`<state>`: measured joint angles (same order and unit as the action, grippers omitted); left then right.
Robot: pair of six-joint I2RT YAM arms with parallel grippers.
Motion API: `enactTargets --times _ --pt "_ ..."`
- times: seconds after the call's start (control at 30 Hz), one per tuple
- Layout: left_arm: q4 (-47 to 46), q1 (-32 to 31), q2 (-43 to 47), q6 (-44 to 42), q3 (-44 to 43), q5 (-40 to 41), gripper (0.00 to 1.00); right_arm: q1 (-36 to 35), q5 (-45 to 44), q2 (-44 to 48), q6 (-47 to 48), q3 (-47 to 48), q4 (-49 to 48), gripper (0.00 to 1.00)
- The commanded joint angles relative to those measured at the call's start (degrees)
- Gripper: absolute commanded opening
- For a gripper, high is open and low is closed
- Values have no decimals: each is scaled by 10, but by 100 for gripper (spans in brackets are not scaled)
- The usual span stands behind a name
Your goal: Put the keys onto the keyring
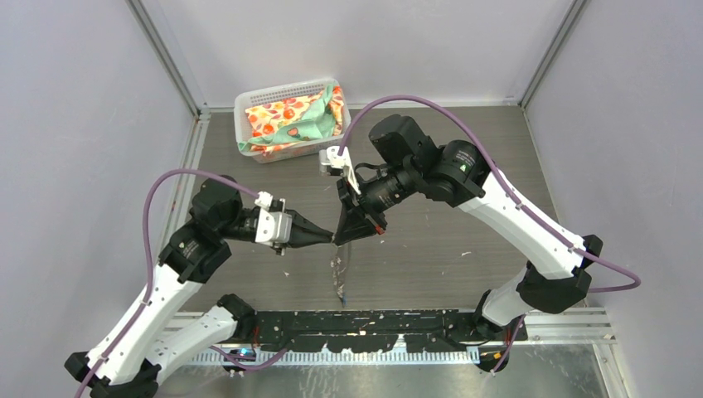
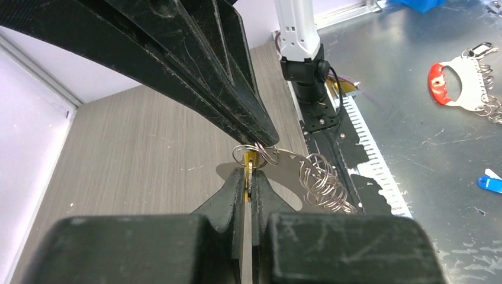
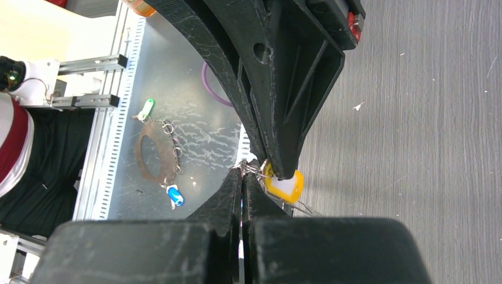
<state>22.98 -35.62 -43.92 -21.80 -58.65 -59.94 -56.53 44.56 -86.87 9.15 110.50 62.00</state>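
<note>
Grey wood-grain table [image 1: 464, 249] carries a white basket [image 1: 282, 88] (cloth [image 1: 290, 116] inside).

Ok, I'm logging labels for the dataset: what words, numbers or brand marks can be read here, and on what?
No text can be read.
The white tag on the red-handled metal plate: too small to tell.
The yellow-headed key in the black left tool and the silvery keyring in the black right tool: no writing shows.
</note>
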Motion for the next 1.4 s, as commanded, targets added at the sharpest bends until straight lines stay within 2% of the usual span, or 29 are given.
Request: enactTargets --times 0.0,0.17,0.33,0.77,1.2,1.23,1.3,1.37 --pt "-37 0 16 -13 9 23 1 -1 0 23 0 15 -10 1" --pt "-111 0 47 -13 38 63 0 0 -25 31 -5 1 -6 1" --pt "-141 0 85 -45 69 77 1 8 -67 48 -17 -7 -25 1" --pt "-91 0 97 -147 89 17 1 14 -91 101 -77 -80 -169 1" --pt "-31 -1 126 -346 122 -5 1 20 -112 135 -154 -155 -323 1" --pt "-24 -2 124 -354 121 -5 3 21 -113 139 -161 -163 -332 1" --pt "-9 -1 121 -360 116 -5 20 20 -121 149 -178 -184 -375 1" --pt "14 -1 117 -366 107 -3 30 20 -135 161 -193 -208 -407 1"
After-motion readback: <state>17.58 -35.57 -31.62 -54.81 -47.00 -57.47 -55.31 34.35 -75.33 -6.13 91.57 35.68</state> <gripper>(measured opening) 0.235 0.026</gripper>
